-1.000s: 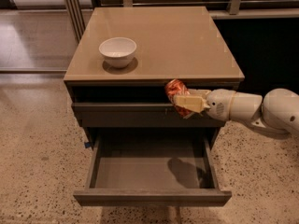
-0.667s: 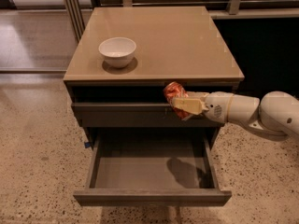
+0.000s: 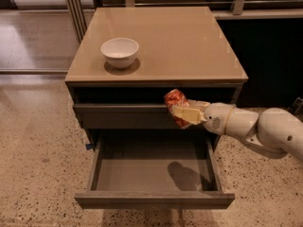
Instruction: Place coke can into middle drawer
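The coke can [image 3: 175, 101] is a small red-orange dented can held in the air in front of the cabinet, above the open drawer's back right part. My gripper [image 3: 183, 111] comes in from the right on a white arm and is shut on the can; a pale fingertip [image 3: 187, 114] lies across its side. The middle drawer [image 3: 154, 167] is pulled out below, wide and shallow with a flat grey floor. The can's shadow falls on the floor to the right.
A white bowl [image 3: 120, 52] stands on the tan cabinet top [image 3: 189, 41] at the left. A closed drawer front [image 3: 120, 115] sits behind the can. Speckled floor lies on both sides; a dark wall stands at the right.
The gripper with the can has moved slightly left in front of the cabinet. The drawer and the bowl have not moved.
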`<state>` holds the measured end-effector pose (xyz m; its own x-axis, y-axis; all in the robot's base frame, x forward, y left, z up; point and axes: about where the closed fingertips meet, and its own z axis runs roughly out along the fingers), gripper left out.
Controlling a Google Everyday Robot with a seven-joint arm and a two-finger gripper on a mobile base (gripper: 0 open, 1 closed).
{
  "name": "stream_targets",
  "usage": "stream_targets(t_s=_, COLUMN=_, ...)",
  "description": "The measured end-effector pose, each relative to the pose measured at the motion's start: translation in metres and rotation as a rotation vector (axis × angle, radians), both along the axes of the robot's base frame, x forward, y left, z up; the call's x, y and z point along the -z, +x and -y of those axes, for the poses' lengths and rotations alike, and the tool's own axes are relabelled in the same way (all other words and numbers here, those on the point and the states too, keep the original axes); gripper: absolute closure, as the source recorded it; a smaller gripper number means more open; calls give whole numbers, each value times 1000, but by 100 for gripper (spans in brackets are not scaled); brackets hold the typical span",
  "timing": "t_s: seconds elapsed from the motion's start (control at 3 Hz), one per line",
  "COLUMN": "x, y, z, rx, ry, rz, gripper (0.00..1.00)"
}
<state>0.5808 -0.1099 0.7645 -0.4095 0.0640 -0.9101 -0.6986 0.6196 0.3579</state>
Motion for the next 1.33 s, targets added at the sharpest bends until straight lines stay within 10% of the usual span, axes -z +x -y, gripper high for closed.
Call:
stream_targets(t_s=0.67, x=84, y=-5, z=9, rx=131, ry=11, rz=-103, gripper=100)
stream_targets(t_s=1.33, x=165, y=-12, z=20, rx=136, ry=-1, rz=-292, gripper=100)
